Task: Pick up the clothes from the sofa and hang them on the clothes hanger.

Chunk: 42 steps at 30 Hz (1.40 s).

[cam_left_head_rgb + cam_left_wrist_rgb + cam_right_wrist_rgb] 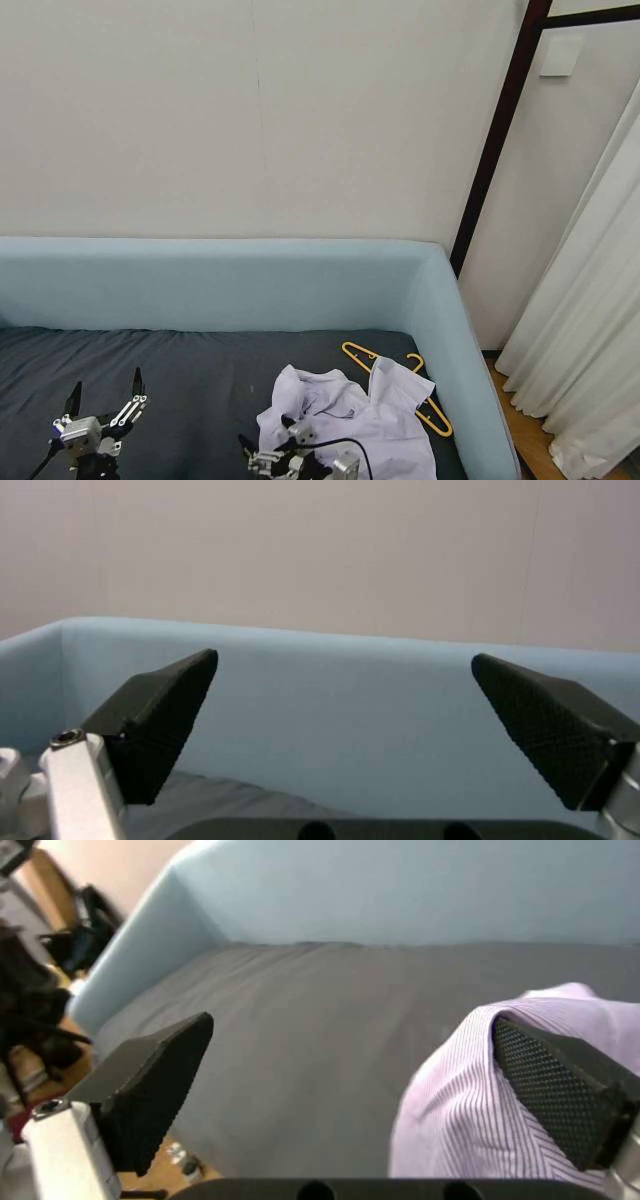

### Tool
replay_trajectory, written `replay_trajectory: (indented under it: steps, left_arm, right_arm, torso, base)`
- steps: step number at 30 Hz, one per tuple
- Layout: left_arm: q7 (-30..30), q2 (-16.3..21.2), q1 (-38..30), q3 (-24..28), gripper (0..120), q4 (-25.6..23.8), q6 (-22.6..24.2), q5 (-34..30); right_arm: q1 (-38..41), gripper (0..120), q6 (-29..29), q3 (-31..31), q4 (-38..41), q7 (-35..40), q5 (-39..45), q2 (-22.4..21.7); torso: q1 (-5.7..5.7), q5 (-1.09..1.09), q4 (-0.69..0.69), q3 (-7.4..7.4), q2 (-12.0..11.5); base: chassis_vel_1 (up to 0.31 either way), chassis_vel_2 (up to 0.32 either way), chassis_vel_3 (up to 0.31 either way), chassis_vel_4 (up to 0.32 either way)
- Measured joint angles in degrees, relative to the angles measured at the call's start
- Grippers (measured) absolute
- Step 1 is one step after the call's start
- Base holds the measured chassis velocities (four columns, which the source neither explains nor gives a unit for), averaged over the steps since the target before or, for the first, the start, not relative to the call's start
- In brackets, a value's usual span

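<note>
- Holds left gripper (106,381) wide open above dark seat (200,385), far left.
- Holds right gripper (268,450) wide open, empty, at striped shirt's (350,415) left edge.
- Finds striped shirt crumpled at sofa's (200,285) right end; heading unclear.
- Finds yellow hanger (434,414) half under it, lying diagonal, hook back-right.

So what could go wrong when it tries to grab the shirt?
The hanger lies partly under the shirt, so lifting the shirt might drag it along. The right gripper, fingers open, is at the shirt's crumpled edge and might pinch only a loose fold that slips out.
</note>
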Motion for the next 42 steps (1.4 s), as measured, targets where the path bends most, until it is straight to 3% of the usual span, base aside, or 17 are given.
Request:
replay_trajectory:
  steps: [4, 8, 10, 12, 13, 17, 19, 20, 22, 28, 31, 35, 36, 38, 40, 41, 42]
  left_arm:
    - [0.0, 0.09, -0.47, 0.25, 100, 0.27, 0.28, 0.12]
    - [0.02, 0.14, -0.81, 0.61, 100, 0.5, 0.66, 0.36]
    - [0.01, 0.15, -1.16, 0.81, 100, 0.88, 0.78, 0.78]
    - [0.0, 0.11, -1.58, 1.07, 100, 1.15, 1.07, 1.02]
    - [0.0, 0.11, -1.58, 1.07, 100, 1.15, 1.07, 1.02]
    - [-0.04, -0.1, -1.82, 1.19, 100, 0.9, 1.46, 1.18]
    - [-0.05, -0.1, -1.8, 1.13, 100, 0.84, 1.48, 1.19]
    - [-0.09, -0.09, -1.71, 0.88, 100, 0.78, 1.49, 1.19]
    - [-0.13, -0.04, -1.58, 0.32, 100, 0.79, 1.5, 1.14]
    - [-0.18, -0.64, -1.52, 0.06, 100, 0.89, 1.33, 1.11]
    - [-0.19, -1.1, -1.74, 0.24, 100, 1.14, 1.24, 1.4]
    - [-0.19, -1.45, -2.01, 0.5, 100, 1.37, 1.17, 1.72]
    - [-0.19, -1.53, -2.13, 0.59, 100, 1.49, 1.16, 1.84]
    - [-0.22, -1.57, -2.46, 0.79, 100, 1.72, 1.15, 2.01]
    - [-0.22, -1.57, -2.63, 0.9, 100, 1.77, 1.15, 2.07]
    - [-0.22, -1.57, -2.63, 0.9, 100, 1.77, 1.15, 2.07]
    - [-0.23, -1.56, -2.73, 0.98, 100, 1.79, 1.18, 2.09]
  right_arm:
    - [1.23, 100, -3.39, 1.73, -0.11, 2.18, -1.54, -1.01]
    - [2.61, 100, -2.88, 3.33, -3.46, -3.77, -8.58, -2.29]
    - [3.69, 100, 2.07, 4.71, -6.67, -14.71, -14.19, -3.02]
    - [5.3, 100, 11.73, 5.82, -10.54, -27.56, -18.33, -3.11]
    - [5.3, 100, 11.73, 5.82, -10.54, -27.56, -18.33, -3.11]
    - [7.13, 100, 17.23, 7.8, -12.78, -46.58, -22.32, -3.23]
    - [7.31, 100, 17.48, 8.25, -12.92, -48.77, -23.92, -3.24]
    - [7.7, 100, 18.36, 9.41, -13.43, -51.64, -29.67, -3.08]
    - [8.11, 100, 19.68, 12.85, -14.59, -50.26, -45.97, -1.95]
    - [8.64, 100, 19.59, 17.33, -16.73, -50.36, -63.12, -1.37]
    - [8.82, 100, 18.78, 17.95, -17.16, -51.75, -61.84, -2.19]
    - [9.04, 100, 15.84, 18.07, -17.29, -52.9, -52.31, -3.21]
    - [9.25, 100, 14.36, 17.9, -17.39, -53.08, -46.7, -3.69]
    - [9.89, 100, 10.62, 16.5, -18.03, -48.47, -31.95, -4.64]
    - [10.51, 100, 8.49, 14.79, -18.72, -39.54, -25.78, -4.78]
    - [10.51, 100, 8.49, 14.79, -18.72, -39.54, -25.78, -4.78]
    - [11.21, 100, 4.81, 13.25, -19.3, -29.81, -23.08, -4.62]
  torso:
    - [0.0, -0.01, 0.0, 0.0, 0.0]
    - [0.0, -0.02, 0.01, 0.0, 0.0]
    - [0.0, -0.02, 0.0, 0.0, 0.0]
    - [0.0, -0.01, 0.0, 0.0, 0.0]
    - [0.0, -0.01, 0.0, 0.0, 0.0]
    - [0.0, -0.02, 0.01, 0.0, 0.0]
    - [0.0, -0.02, 0.01, 0.0, 0.0]
    - [0.0, -0.02, 0.01, 0.0, 0.0]
    - [0.0, -0.02, 0.01, 0.0, 0.0]
    - [0.0, -0.02, 0.01, 0.0, 0.0]
    - [0.0, -0.02, 0.01, 0.0, 0.0]
    - [0.0, -0.02, 0.0, 0.0, 0.0]
    - [0.0, -0.02, 0.0, 0.0, 0.0]
    - [0.0, -0.03, 0.0, -0.01, 0.0]
    - [0.0, -0.02, 0.0, 0.0, 0.0]
    - [0.0, -0.02, 0.0, 0.0, 0.0]
    - [0.0, -0.02, 0.01, 0.0, 0.0]
  base:
    - [0.0, 0.0, 0.0, 0.0]
    - [0.0, 0.0, 0.0, 0.0]
    - [0.0, 0.0, 0.0, 0.0]
    - [0.0, 0.0, 0.0, 0.0]
    - [0.0, 0.0, 0.0, 0.0]
    - [0.0, 0.0, 0.0, 0.0]
    - [0.0, 0.0, 0.0, 0.0]
    - [0.0, 0.0, 0.0, 0.0]
    - [0.0, 0.0, 0.0, 0.0]
    - [0.0, 0.0, 0.0, 0.0]
    - [0.0, 0.0, 0.0, 0.0]
    - [0.0, 0.0, 0.0, 0.0]
    - [0.0, 0.0, 0.0, 0.0]
    - [0.0, 0.0, 0.0, 0.0]
    - [0.0, 0.0, 0.0, 0.0]
    - [0.0, 0.0, 0.0, 0.0]
    - [0.0, 0.0, 0.0, 0.0]
